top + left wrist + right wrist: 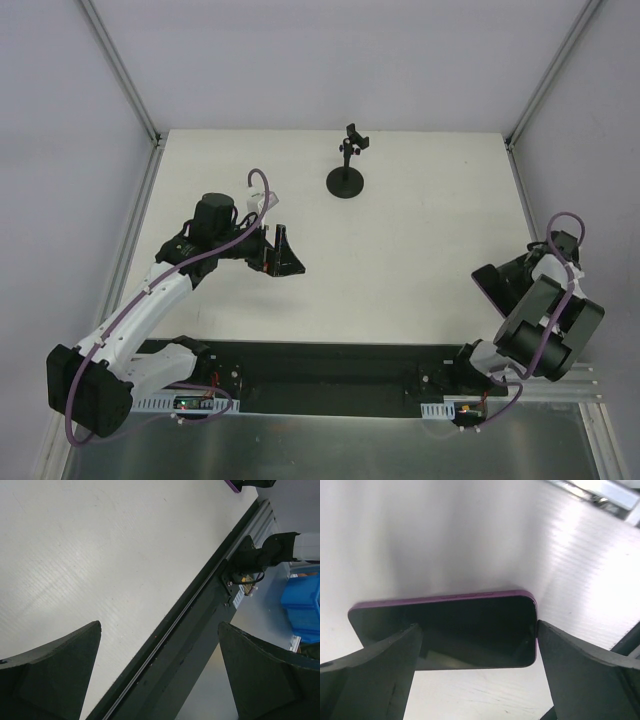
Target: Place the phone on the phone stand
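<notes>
The phone (447,630) lies flat on the white table (470,540) right under the right gripper (479,625). Its dark glossy face is up and a purple edge shows along its far long side. The right gripper's jaws are spread wide and clamp nothing. In the right wrist view the left finger (375,675) covers part of the phone's lower left, and that end of the phone sticks out past it. The right finger (590,675) has its tip just beside the phone's other short end; I cannot tell whether it touches.

From the top camera the right gripper (488,283) sits low over the right side of the table, near the front. The phone itself can be only partly made out there.

The phone stand (346,165) is upright at the back of the table, about the middle, with its round base on the surface and its small clamp on top holding nothing. It is well apart from both grippers.

The left gripper (283,255) is over the left half of the table, its jaws also wide apart and empty. Its wrist camera looks between the two fingers (55,675) at bare table and the black rail (200,615) along the front edge, with a blue bin (302,600) beyond it
</notes>
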You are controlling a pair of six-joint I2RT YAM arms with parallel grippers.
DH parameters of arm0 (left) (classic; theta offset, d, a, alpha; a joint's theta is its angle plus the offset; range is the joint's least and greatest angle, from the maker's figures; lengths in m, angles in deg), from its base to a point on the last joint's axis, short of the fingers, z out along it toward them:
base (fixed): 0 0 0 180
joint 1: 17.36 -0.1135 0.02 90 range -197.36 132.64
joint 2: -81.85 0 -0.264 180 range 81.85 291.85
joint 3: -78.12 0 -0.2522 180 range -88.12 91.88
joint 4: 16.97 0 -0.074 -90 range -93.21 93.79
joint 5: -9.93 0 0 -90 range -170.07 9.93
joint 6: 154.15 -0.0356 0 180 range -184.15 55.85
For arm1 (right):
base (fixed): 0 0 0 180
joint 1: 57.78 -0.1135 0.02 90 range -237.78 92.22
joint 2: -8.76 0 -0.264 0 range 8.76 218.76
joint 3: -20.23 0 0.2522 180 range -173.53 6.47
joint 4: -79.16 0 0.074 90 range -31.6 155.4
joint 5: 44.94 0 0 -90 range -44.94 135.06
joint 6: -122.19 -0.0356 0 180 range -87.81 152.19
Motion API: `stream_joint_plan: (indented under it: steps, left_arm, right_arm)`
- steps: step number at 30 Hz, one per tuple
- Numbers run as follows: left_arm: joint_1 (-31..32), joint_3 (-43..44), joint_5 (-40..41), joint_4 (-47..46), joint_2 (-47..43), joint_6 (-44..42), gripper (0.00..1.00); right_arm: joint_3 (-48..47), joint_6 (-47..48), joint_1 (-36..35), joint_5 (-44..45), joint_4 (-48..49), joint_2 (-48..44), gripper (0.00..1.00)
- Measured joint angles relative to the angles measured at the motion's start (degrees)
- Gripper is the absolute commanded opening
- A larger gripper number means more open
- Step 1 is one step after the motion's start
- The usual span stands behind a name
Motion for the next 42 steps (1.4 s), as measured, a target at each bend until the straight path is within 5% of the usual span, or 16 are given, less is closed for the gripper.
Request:
stream_joint_plan:
  steps: [21,27,33,42]
  left_arm:
    - [0.0,-0.9,1.4,0.0,-1.1,-1.2,0.99]
    - [0.0,-0.9,1.6,0.0,-1.0,-1.3,0.99]
    - [0.0,-0.9,2.6,0.1,-1.0,-1.4,0.99]
    - [0.0,-0.9,2.9,0.2,-0.9,-1.7,0.99]
  right_arm:
    - [-0.8,1.1,-40.4,-1.3,-8.5,-5.9,0.98]
    - [-5.3,1.7,-34.2,-2.7,-8.3,-9.7,0.98]
    - [-16.4,1.7,-20.5,-8.5,-6.4,3.8,0.99]
    - [-22.6,3.4,-20.4,-15.6,-7.6,16.7,0.96]
